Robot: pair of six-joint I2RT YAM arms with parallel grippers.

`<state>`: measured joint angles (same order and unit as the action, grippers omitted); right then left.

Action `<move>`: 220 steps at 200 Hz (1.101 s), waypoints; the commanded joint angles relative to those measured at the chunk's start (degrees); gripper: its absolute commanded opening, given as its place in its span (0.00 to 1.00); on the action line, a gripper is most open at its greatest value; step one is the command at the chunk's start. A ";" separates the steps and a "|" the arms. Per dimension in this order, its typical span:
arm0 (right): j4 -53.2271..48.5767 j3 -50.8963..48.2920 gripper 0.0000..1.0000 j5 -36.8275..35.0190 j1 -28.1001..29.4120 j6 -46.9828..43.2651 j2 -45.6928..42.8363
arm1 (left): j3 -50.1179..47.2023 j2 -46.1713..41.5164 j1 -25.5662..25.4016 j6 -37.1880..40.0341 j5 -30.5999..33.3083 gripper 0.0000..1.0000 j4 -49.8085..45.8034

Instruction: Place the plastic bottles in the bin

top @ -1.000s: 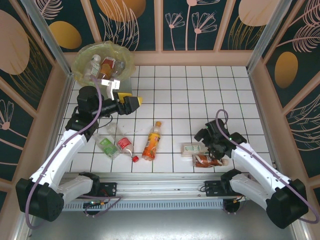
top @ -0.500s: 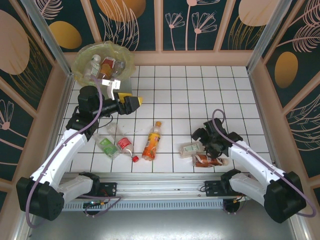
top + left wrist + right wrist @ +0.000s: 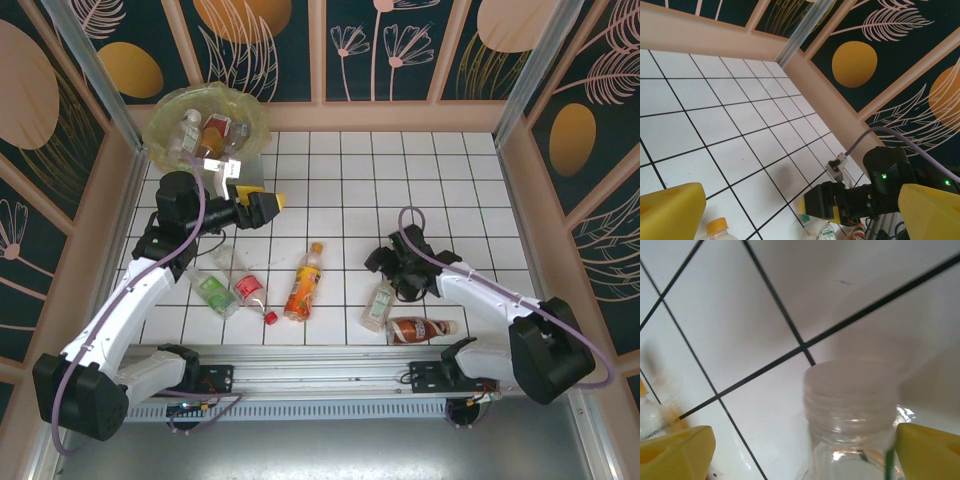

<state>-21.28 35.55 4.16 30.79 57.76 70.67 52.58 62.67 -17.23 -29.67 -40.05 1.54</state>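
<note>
a clear bottle lies on the tiles near the front edge, its neck between the right gripper's spread fingers, not clamped. the bin stands far left. the left gripper hangs wide open, empty.

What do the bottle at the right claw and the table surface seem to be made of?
The bottle: clear, thin, glossy plastic, judging by its see-through neck with moulded thread rings. The table surface: white with dark grid lines, slightly shiny; tile or a printed sheet, cannot tell.
</note>
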 commanded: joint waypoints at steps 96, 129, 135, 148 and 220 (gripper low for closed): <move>0.10 2.42 0.71 0.73 1.66 -10.60 5.05 | -0.19 -0.27 -0.30 0.29 -0.09 0.99 1.05; -0.09 3.20 0.61 -1.04 2.13 -11.82 6.61 | -0.09 -0.62 -0.26 0.32 -0.03 0.99 0.83; 0.07 3.29 0.60 -1.17 2.15 -12.08 6.79 | -0.04 -0.63 -0.32 0.32 0.04 0.99 0.83; 0.27 3.46 0.56 -1.43 2.17 -12.53 7.26 | -0.15 -0.65 -0.29 0.34 0.06 0.99 0.74; 1.52 4.69 0.41 -4.11 2.12 -15.52 8.18 | -0.54 -0.30 -0.42 -0.21 -0.54 0.99 1.01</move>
<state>-19.86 38.44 2.44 32.69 44.45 78.41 52.58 62.67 -17.23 -29.67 -40.03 1.52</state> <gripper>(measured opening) 0.426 0.986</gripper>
